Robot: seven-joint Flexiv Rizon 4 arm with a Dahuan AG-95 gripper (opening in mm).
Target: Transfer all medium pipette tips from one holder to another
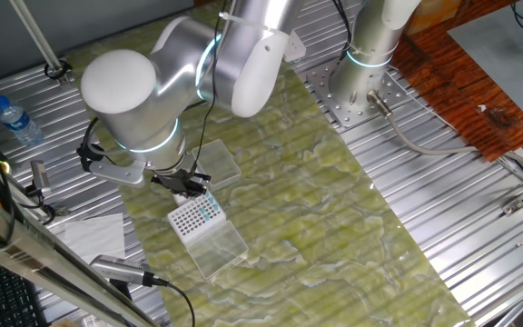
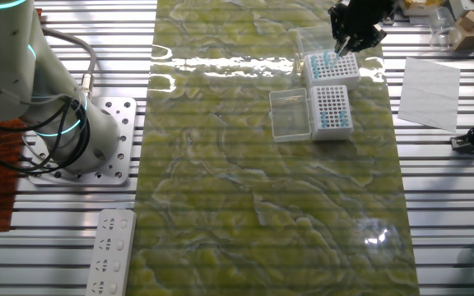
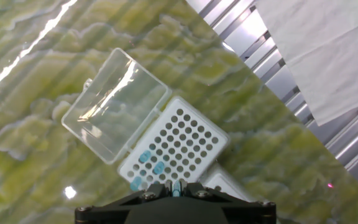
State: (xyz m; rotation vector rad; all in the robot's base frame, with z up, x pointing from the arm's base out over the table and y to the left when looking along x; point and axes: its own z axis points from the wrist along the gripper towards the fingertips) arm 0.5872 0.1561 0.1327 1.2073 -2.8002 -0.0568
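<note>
2 white tip holders on the bench (image 2: pixel 220 205), each w/ clear lid hinged open. Near holder (image 3: pixel 178 151) in hand view: mostly empty holes, several medium pipette tips (image 3: pixel 152 167) seated toward its lower-left end. Other holder (image 2: pixel 332 109) has blue tips along one edge; count unclear. Gripper (image 3: pixel 176 190) hangs over near holder; 1 blue tip sits right between the jaws, which look clamped on it.

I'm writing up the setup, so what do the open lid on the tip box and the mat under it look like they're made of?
The lid looks like clear glossy plastic: the mat shows through it. The mat looks like a shiny green-yellow marbled sheet, probably vinyl or plastic, given the glare streaks.
</note>
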